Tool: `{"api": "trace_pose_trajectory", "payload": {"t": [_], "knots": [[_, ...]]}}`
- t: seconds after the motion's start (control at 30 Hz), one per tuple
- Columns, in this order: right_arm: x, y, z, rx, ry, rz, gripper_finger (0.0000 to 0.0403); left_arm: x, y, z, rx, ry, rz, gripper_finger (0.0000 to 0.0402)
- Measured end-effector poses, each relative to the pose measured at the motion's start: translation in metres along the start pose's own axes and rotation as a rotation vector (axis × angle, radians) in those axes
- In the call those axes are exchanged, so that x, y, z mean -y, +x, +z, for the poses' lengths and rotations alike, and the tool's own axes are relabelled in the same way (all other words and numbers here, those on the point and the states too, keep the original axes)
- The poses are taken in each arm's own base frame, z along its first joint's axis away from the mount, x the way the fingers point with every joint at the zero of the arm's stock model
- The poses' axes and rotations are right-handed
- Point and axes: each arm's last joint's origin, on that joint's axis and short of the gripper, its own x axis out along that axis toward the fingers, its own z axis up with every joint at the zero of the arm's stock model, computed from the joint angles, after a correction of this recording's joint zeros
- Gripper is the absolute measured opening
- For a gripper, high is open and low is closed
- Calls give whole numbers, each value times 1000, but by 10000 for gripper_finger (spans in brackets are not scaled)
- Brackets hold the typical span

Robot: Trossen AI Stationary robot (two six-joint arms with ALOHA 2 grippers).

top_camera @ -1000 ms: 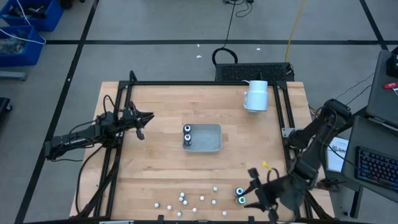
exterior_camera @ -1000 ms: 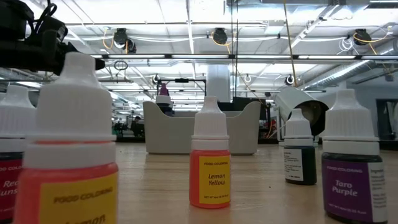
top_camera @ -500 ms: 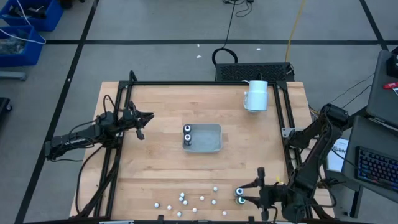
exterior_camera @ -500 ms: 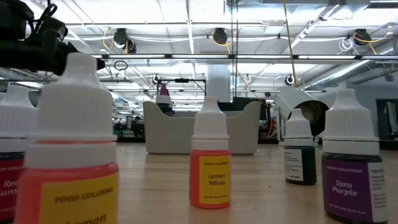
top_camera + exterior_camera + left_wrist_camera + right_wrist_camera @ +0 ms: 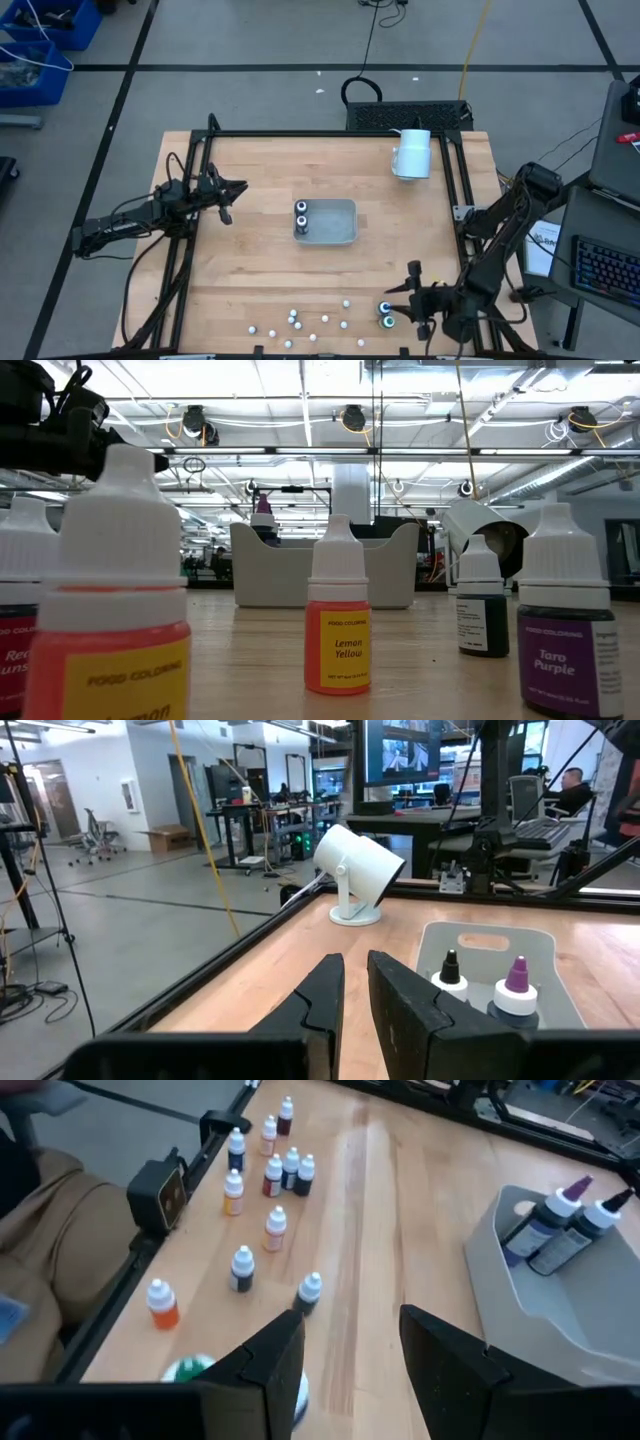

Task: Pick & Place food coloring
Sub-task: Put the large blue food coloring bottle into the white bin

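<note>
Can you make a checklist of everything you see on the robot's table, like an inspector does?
Surface: wooden table, black frame round it.
Job's things: two bigger bottles standing in the grey tray; two teal-capped ones and many small dropper bottles by the near edge.
Clutter: white mug-like cylinder at the far right corner.
Pincers: left pincer hovers at the left edge, nearly closed, holding nothing; right pincer open beside the teal-capped ones.
Cables: cables running along both arms.
Surroundings: grey floor, blue bins, a keyboard.
</note>
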Motion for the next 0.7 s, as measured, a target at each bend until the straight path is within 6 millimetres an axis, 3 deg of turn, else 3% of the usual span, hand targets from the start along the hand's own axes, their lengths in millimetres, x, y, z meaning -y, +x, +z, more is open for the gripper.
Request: {"api": "trace_pose_trajectory", "payload": {"t": [0.27,0.7], "knots": [[22,-11,-17,54,81,8,160,0,0,0,-3,7,0,58],[34,-9,-56,156,156,153,250,0,0,-2,-18,10,1,58]]}}
